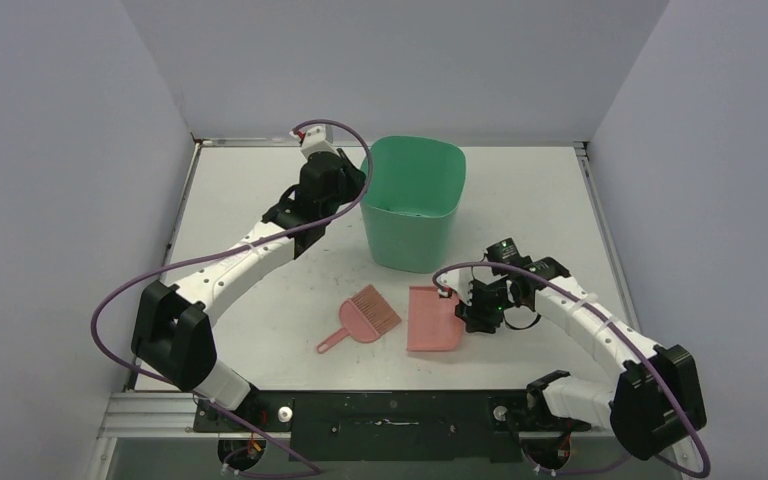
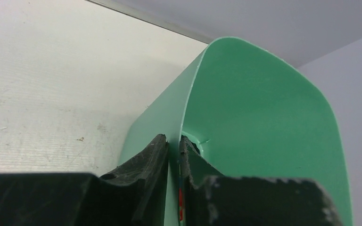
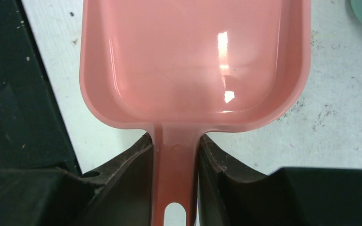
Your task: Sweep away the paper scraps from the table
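Nearest, the right gripper (image 3: pixel 174 140) is clamping the dustpan (image 1: pixel 432 320) handle, with the pan held empty just above the table (image 1: pixel 530 190) and the brush (image 1: pixel 365 315) loose just left of it. Farther back, the left gripper (image 2: pixel 174 141) is pinching the bin (image 1: pixel 410 235) wall at its left rim. No scraps are showing on the table. Likely wrapping up, so it should be releasing gently and lifting straight, without tipping the bin.

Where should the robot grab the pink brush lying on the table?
The brush lies flat, so come straight down from above and close the left claw across its thin handle. The handle sticks out toward the near left, away from the dustpan; the bristle fan is probably too wide and soft to hold.
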Action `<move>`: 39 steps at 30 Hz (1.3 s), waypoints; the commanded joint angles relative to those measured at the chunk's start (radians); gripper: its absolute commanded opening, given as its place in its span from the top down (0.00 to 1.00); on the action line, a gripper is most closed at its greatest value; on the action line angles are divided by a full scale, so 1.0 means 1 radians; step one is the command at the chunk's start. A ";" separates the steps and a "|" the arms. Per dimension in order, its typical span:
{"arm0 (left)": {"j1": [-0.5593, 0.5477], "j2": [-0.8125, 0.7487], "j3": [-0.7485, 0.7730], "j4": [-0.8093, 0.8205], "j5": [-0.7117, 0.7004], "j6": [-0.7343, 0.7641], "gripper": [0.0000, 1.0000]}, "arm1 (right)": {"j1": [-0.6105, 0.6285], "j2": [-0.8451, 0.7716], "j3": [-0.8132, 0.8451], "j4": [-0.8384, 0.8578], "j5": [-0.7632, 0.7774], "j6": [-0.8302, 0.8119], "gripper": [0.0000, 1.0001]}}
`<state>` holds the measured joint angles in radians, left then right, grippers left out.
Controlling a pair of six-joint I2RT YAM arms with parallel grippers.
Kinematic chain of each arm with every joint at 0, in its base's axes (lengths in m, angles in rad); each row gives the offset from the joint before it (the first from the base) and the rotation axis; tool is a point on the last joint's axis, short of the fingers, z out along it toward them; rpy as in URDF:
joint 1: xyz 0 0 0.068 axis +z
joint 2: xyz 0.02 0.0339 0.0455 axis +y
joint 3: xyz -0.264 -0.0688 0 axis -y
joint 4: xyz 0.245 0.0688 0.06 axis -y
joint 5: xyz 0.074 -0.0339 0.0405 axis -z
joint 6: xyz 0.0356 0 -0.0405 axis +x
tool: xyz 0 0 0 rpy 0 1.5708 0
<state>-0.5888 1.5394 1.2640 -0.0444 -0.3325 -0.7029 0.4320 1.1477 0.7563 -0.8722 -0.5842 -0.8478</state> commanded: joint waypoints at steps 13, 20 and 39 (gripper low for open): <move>0.009 -0.145 0.125 -0.061 0.038 0.122 0.47 | -0.235 0.041 0.059 0.069 -0.113 -0.014 0.05; 0.010 -0.416 0.022 -0.261 -0.028 0.308 0.25 | -0.455 -0.164 0.068 0.230 -0.074 0.275 0.10; 0.016 -0.886 -0.632 -0.255 0.010 0.487 0.04 | -0.483 -0.308 -0.093 0.697 0.328 0.891 0.10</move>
<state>-0.5827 0.7052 0.5980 -0.3958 -0.2714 -0.2478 -0.0528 0.8322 0.6689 -0.2466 -0.2916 0.0021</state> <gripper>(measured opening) 0.964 0.898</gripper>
